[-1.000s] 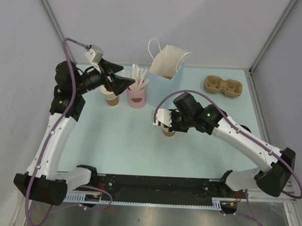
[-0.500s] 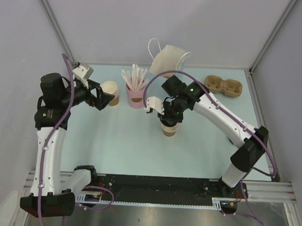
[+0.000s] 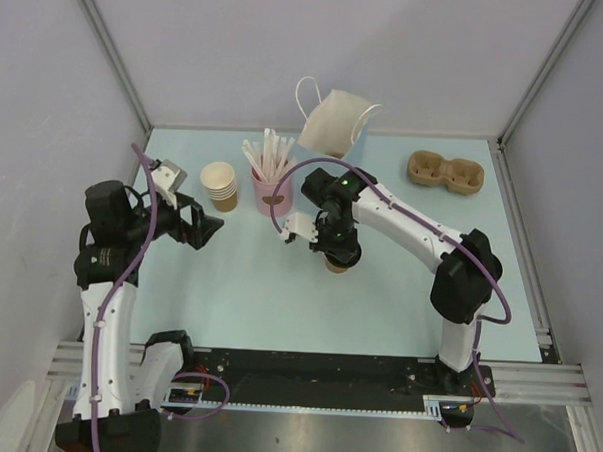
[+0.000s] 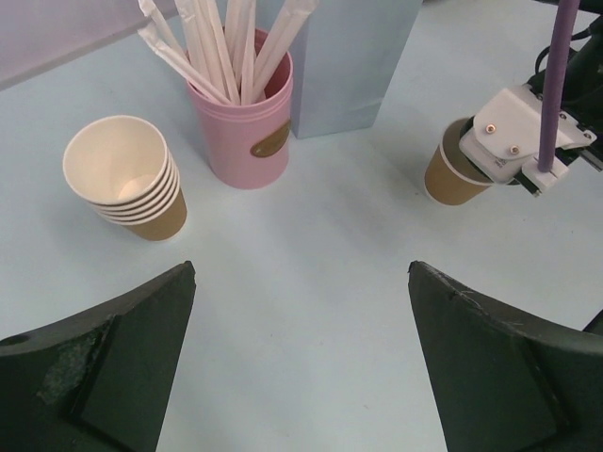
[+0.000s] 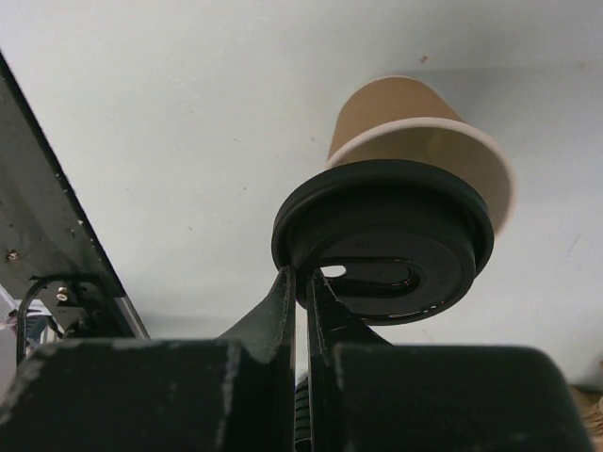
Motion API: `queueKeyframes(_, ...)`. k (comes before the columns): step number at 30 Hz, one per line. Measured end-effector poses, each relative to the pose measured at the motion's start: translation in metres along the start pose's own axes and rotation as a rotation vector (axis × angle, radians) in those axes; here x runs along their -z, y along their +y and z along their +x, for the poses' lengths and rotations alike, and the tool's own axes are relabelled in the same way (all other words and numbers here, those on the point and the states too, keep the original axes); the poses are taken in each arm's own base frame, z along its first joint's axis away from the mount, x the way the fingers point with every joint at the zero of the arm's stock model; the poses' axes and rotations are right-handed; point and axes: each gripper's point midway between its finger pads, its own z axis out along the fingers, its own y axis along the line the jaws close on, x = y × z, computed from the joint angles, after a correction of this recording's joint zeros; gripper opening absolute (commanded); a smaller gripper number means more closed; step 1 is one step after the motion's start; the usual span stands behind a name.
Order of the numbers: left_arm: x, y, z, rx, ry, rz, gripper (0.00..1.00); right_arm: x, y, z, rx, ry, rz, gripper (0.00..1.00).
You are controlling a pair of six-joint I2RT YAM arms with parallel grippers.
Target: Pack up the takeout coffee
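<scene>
Shows, from above, a pale blue table (image 3: 239,283) with the coffee (image 3: 336,265) near its middle, mostly under the right gripper (image 5: 303,282). From the right wrist, shows both fingers (image 5: 280,311) pressed together on the near rim of the black lid (image 5: 382,231), with the cup's long axis running away from them: lid nearest, brown body beyond. Places the bag (image 3: 334,122) at the far edge, beyond the coffee and near it, so probably calls for a short carry away from the arm bases and then down into the bag. Shows the left gripper (image 4: 301,268) spread wide and holding nothing, well apart on the left, facing a stack of cups (image 4: 127,179) and a pink cup (image 4: 247,132) of straws. Makes the right arm plainly the nearer one to both coffee and bag. Hides the bag's mouth: looks tilted from above, cannot tell whether open toward the arm. Cuts off the coffee's top behind the right wrist in the overhead and left wrist views. Cannot tell whether the coffee's base rests on the table or hangs just clear of it, nor whether it stands quite upright.
</scene>
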Motion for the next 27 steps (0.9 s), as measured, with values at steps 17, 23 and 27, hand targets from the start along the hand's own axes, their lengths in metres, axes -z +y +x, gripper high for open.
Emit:
queueKeyframes(17, -0.005, 0.003, 0.009, 0.004, 0.0, 0.003, 0.99, -0.01, -0.019, -0.003, -0.002, 0.035, 0.017, 0.05)
queueKeyframes(23, -0.006, 0.004, 0.01, 0.005, 0.0, 0.003, 0.99, -0.012, -0.018, -0.008, 0.01, 0.036, 0.016, 0.05)
queueKeyframes(27, -0.007, 0.004, 0.013, 0.01, 0.004, 0.004, 0.99, -0.013, -0.017, -0.01, 0.019, 0.037, 0.013, 0.05)
